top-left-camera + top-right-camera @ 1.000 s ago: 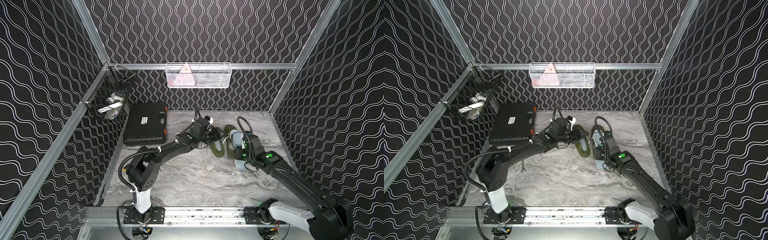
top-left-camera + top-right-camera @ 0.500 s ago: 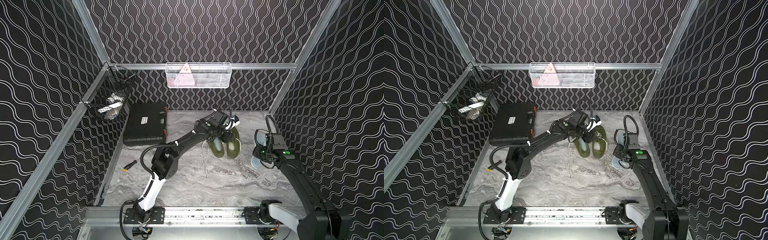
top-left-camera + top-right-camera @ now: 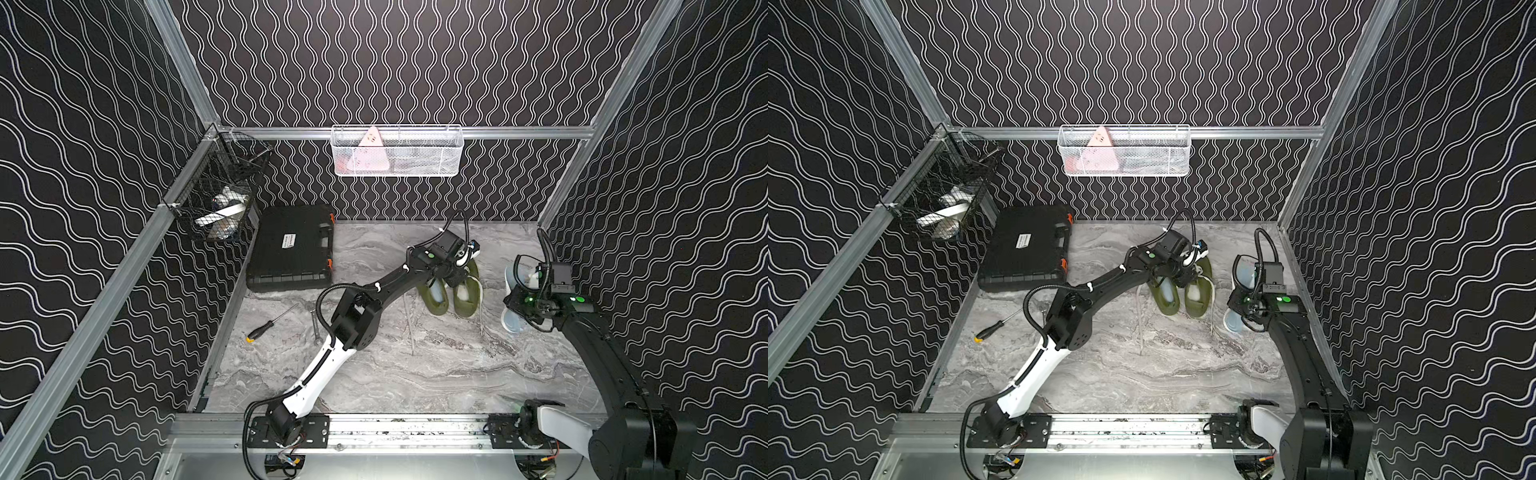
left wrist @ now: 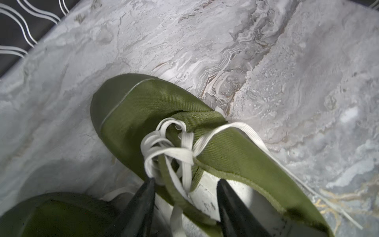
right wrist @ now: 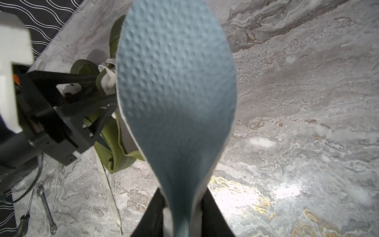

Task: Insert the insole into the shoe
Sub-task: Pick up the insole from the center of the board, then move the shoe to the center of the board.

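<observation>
Two olive-green shoes stand side by side at the back in both top views, the left shoe [image 3: 434, 299] and the right shoe [image 3: 467, 297] [image 3: 1198, 296]. My left gripper [image 3: 456, 277] [image 4: 185, 181] hovers open over the right shoe [image 4: 164, 106]. One finger is inside the shoe's pale opening and the other outside, with the collar edge and white laces [image 4: 170, 151] between them. To the right, my right gripper [image 3: 518, 309] [image 5: 182, 191] is shut on the narrow middle of the light blue insole [image 5: 176, 86] [image 3: 512, 279]. It holds the insole apart from the shoes.
A black tool case [image 3: 291, 249] lies at the back left. A screwdriver [image 3: 270, 325] and a wrench [image 3: 316, 328] lie left of the left arm. A loose lace [image 3: 409, 328] trails forward on the marble floor. A black wire basket [image 3: 216, 199] and a white basket [image 3: 397, 151] hang on the walls.
My right gripper carried the insole rightward, away from the shoes. My left arm swung right from the left shoe to the right shoe's opening, and its jaws narrowed a little.
</observation>
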Controlling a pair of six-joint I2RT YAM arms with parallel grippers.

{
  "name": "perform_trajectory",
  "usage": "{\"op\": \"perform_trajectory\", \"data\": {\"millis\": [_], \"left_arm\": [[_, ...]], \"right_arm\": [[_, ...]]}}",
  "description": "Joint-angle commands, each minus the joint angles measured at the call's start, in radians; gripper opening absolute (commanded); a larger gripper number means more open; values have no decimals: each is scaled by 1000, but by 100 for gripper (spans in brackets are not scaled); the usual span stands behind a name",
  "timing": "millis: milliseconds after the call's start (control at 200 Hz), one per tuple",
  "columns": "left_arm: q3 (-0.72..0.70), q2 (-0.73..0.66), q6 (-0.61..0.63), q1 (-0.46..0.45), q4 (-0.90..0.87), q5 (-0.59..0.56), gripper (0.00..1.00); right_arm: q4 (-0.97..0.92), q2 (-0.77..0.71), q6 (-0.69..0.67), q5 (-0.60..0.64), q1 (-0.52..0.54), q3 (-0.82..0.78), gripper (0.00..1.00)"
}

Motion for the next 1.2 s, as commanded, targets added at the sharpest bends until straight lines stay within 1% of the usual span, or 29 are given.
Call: {"op": "perform_trajectory", "data": {"millis": [0,60,140,180,315,385,450,620,660,731,776,861,986,1116,1196], "left_arm": [[-38,-23,-60,3,92,-18,38],[-65,-43,-75,3,103,-51,26],[-73,-60,-89,3,88,-84,5],[-79,-71,-98,1,79,-95,0],[-177,-151,-147,3,116,-112,0],[-276,-221,-213,3,176,-103,0],[-357,-276,-270,2,234,-71,0],[-462,-347,-432,2,264,1,0],[-494,-361,-490,2,283,17,0],[-592,-399,-605,1,369,31,0],[-654,-420,-646,0,427,50,0],[-712,-443,-692,-6,463,52,0],[-726,-456,-720,-36,470,58,0],[-788,-487,-781,-63,496,11,0],[-836,-504,-798,-76,509,-6,0]], "right_arm": [[-13,7,-15,-26,-1,4,27],[-15,12,-16,-33,-1,7,27],[-14,15,-18,-44,-1,5,26],[-13,18,-22,-45,-1,3,26],[-12,21,-29,-47,-1,1,24],[-4,21,-26,-58,-1,-5,24],[6,25,-22,-67,-1,-13,23],[15,32,-25,-79,-1,-14,22],[14,33,-27,-77,-1,-10,22],[10,32,-31,-75,-1,-6,22],[10,31,-34,-77,-1,-6,21],[12,25,-35,-81,-2,-14,22],[18,19,-33,-83,-1,-31,21],[21,23,-33,-88,-1,-35,20],[18,25,-37,-87,-1,-33,19]]}}
